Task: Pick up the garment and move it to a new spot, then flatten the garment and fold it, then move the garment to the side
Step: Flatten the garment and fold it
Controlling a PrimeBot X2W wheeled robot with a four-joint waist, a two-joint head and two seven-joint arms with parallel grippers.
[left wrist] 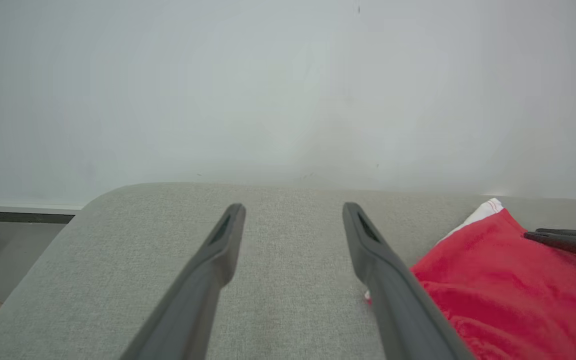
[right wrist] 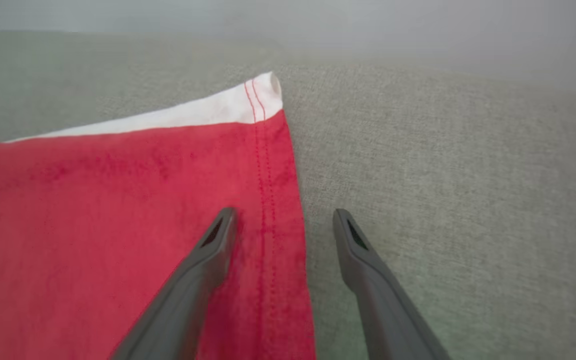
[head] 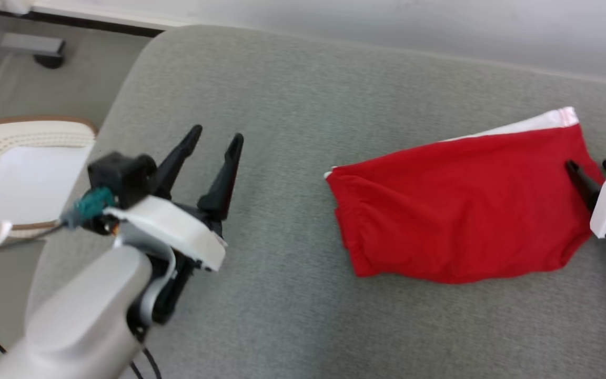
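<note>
Surface: grey upholstered cushion [head: 292, 95] set against a pale wall [left wrist: 288, 90].
Garment: red garment [head: 461, 210] with a white band [head: 545, 122], lying as a compact, fairly smooth slab; its stitched edge runs between the fingers of the right end effector [head: 588, 165].
Right end effector: fingers spread, holding nothing; one is over red cloth, the other over bare cushion.
Left end effector [head: 216, 133]: spread, empty; the garment is well off to its right.
Progress: flattening and folding appear done; at most the move to the side seems left.
</note>
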